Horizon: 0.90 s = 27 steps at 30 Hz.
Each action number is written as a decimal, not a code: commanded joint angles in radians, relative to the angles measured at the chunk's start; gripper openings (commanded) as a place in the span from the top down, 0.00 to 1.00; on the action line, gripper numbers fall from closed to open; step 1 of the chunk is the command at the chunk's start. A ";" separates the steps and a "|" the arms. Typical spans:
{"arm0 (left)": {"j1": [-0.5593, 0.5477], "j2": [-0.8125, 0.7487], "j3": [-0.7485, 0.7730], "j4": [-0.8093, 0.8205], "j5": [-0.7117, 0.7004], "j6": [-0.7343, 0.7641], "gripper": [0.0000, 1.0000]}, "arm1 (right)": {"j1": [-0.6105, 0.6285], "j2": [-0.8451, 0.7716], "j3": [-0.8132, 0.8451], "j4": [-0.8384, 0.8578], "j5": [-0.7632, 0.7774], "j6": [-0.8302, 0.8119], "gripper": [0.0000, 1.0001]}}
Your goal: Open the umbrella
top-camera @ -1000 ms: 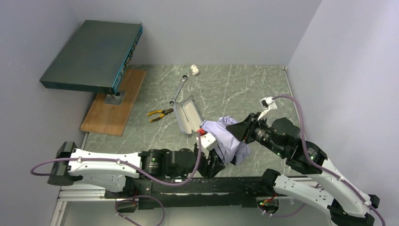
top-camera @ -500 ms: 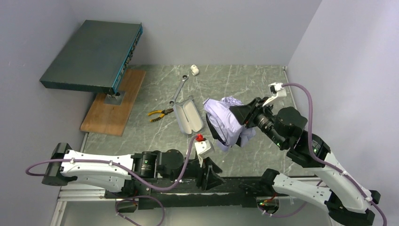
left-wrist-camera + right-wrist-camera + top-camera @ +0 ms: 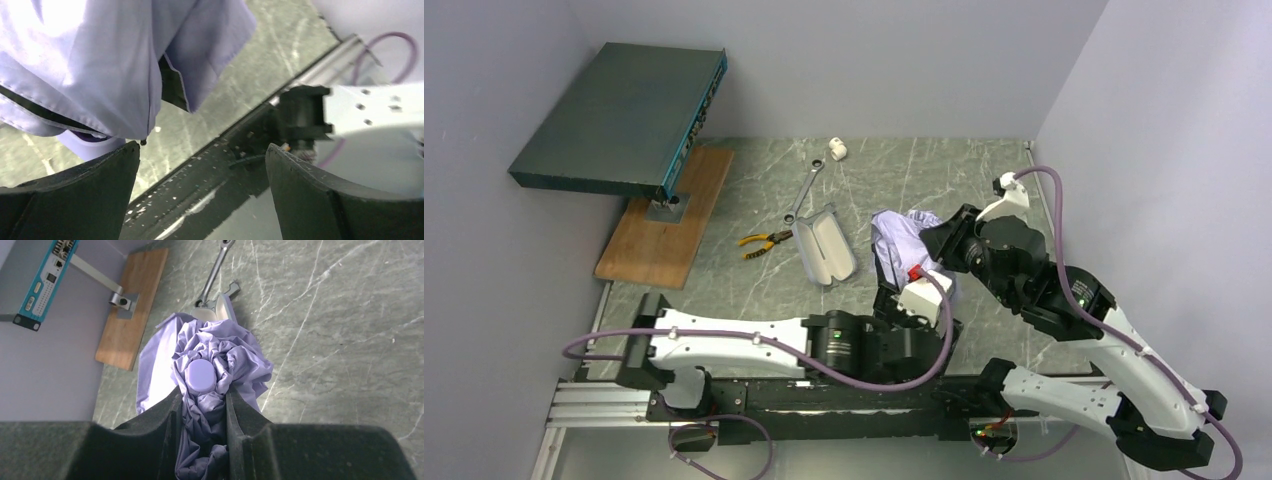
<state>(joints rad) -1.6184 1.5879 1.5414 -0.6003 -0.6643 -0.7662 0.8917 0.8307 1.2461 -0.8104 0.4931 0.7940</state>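
The umbrella (image 3: 896,246) is a crumpled bundle of pale lilac fabric held above the table right of centre. My right gripper (image 3: 932,243) is shut on it. In the right wrist view the fingers (image 3: 202,390) squeeze the bunched fabric (image 3: 240,365) just below a round lilac end piece (image 3: 201,376). The shaft is hidden. My left gripper (image 3: 946,335) sits just near of the umbrella, low by the front rail. In the left wrist view it (image 3: 202,147) is open and empty, with hanging canopy folds (image 3: 100,65) above its left finger, not touching.
The open pale grey case (image 3: 824,246) lies left of the umbrella and shows partly in the right wrist view (image 3: 223,307). Pliers (image 3: 764,240) lie left of the case, a wrench (image 3: 804,190) and a small white piece (image 3: 837,150) farther back. A wooden board (image 3: 669,215) carries a dark box (image 3: 619,120) at far left.
The right gripper lifted the umbrella up and away toward the back right. The left gripper came off it, drew back to the near edge, then swung right under the umbrella.
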 commanded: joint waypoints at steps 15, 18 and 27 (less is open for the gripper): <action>-0.034 0.187 0.368 -0.610 -0.239 -0.209 0.00 | 0.004 0.079 0.199 -0.144 0.112 0.026 1.00; -0.036 0.178 0.326 -0.570 -0.257 -0.147 0.01 | 0.005 0.092 0.216 -0.146 0.063 0.032 1.00; -0.001 0.235 0.313 -0.621 -0.334 -0.182 0.05 | 0.005 0.103 0.240 -0.179 -0.048 0.060 1.00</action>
<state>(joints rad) -1.6390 1.8069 1.8545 -1.1698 -0.9222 -0.9222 0.8925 0.9497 1.4311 -1.0138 0.5034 0.8295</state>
